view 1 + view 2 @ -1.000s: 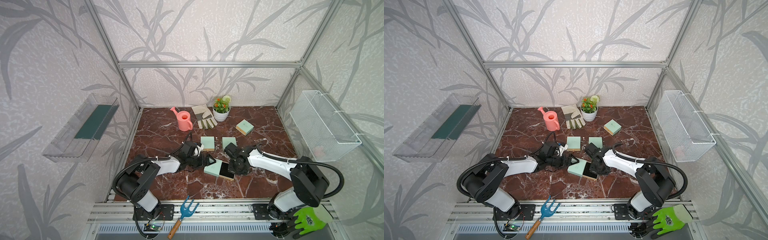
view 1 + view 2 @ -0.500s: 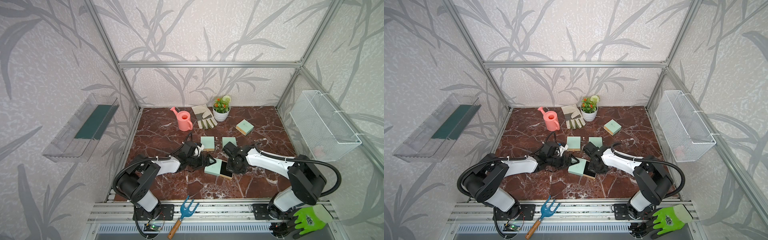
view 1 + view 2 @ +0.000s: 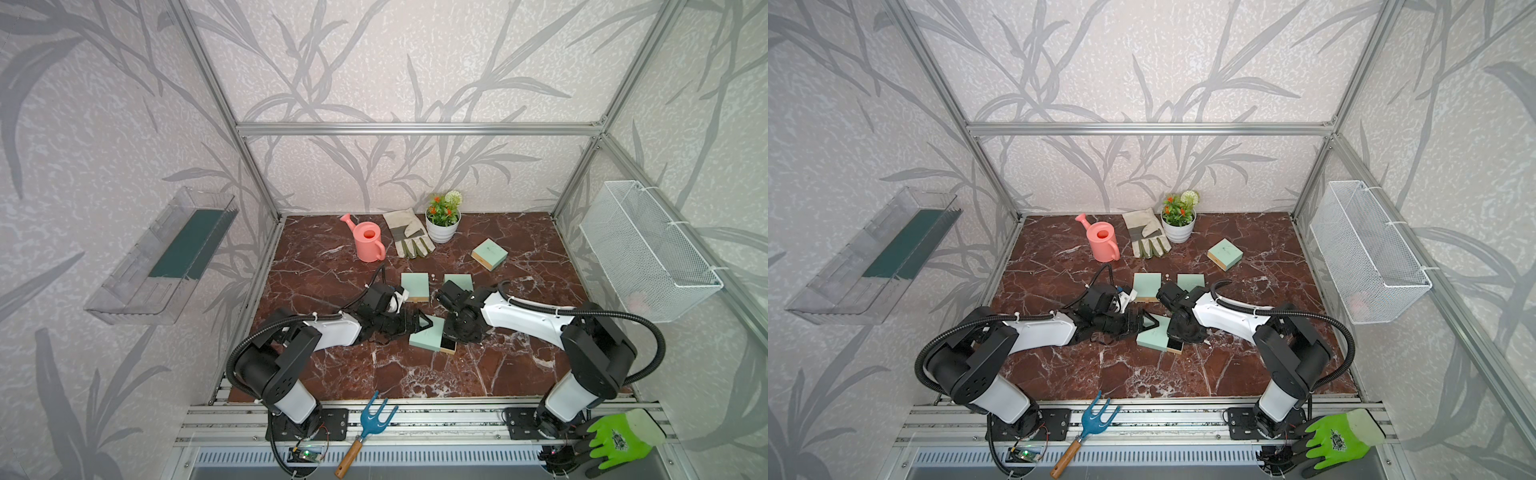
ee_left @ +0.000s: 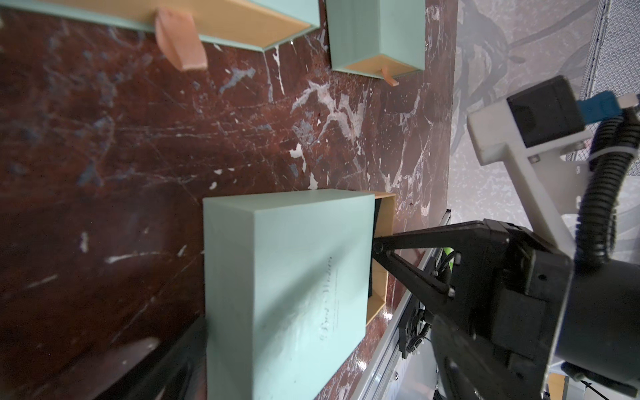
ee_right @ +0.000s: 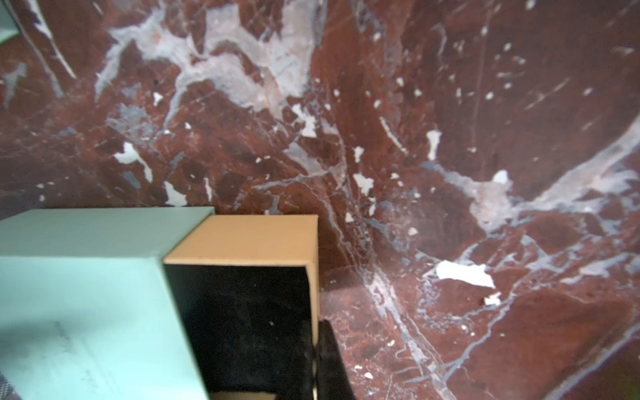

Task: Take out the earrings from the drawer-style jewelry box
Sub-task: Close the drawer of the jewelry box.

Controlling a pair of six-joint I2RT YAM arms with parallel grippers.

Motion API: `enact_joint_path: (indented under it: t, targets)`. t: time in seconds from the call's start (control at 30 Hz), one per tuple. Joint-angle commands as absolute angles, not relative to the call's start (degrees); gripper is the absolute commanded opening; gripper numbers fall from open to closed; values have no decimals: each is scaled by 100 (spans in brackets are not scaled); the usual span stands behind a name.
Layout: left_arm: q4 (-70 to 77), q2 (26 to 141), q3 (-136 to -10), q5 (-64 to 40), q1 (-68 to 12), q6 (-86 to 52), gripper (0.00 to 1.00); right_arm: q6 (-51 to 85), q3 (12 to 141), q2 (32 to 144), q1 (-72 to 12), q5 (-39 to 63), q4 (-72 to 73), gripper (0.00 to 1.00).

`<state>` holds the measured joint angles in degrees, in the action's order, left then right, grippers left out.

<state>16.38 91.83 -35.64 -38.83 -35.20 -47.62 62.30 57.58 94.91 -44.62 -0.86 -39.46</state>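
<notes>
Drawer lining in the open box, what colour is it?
Black lining, with tan walls; shows best in the right wrist view.

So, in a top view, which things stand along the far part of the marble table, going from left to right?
pink watering can → work glove → potted plant → mint-green box
</notes>
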Motion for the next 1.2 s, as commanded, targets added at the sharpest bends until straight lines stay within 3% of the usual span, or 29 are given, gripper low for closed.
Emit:
enact_joint_path:
  t: [0.0, 0.13, 0.3, 0.43, 0.5, 0.63, 0.7, 1.17]
  targets:
    - [1751, 9223, -3699, -3977, -3597, -4799, 99, 6176, 5906, 9516, -4513, -31, -3602, 6]
    - [1590, 9026, -3639, -3776, -3573, -4756, 99, 5991, 5880, 9301, -4491, -103, -3735, 15]
    - [1545, 8812, -3562, -3626, -3462, -4830, 99, 5729, 5819, 8866, -4464, -57, -4172, 49]
    - [1543, 8789, -3577, -3582, -3411, -4866, 99, 5551, 5735, 8443, -4450, -52, -4571, 56]
    - [1615, 8844, -3575, -3629, -3400, -4906, 99, 5532, 5431, 8153, -4431, -203, -4466, 52]
    - [1792, 9046, -3662, -3862, -3396, -4905, 99, 5575, 4510, 7875, -4140, 240, -3524, 9]
    - [1764, 9106, -3734, -3984, -3416, -4854, 99, 5657, 4428, 7968, -4140, 176, -3419, 0]
    - [1703, 9514, -4149, -3944, -3735, -4799, 99, 5616, 4892, 9067, -4149, 668, -2388, 0]
